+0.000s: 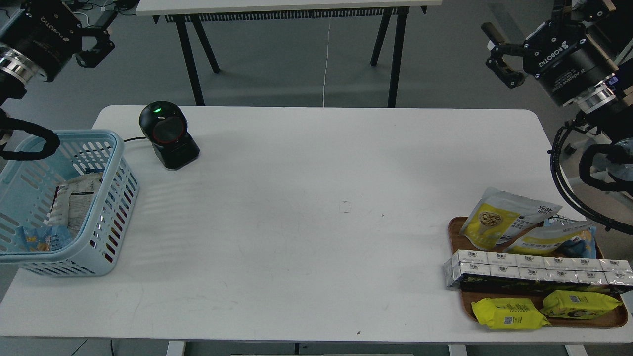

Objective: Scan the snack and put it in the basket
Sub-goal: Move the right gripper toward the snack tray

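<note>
You have everything left to do: the snack (499,217) lies unscanned on the tray (456,237), far from the basket (116,148), and both grippers hang open and empty.

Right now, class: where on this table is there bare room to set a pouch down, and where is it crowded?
Bare: the wide white stretch of the table between the scanner and the wooden tray, and the front edge between basket and tray. Crowded: the tray, packed with the snack, a boxed row and yellow packets; the basket already holds packets.
</note>
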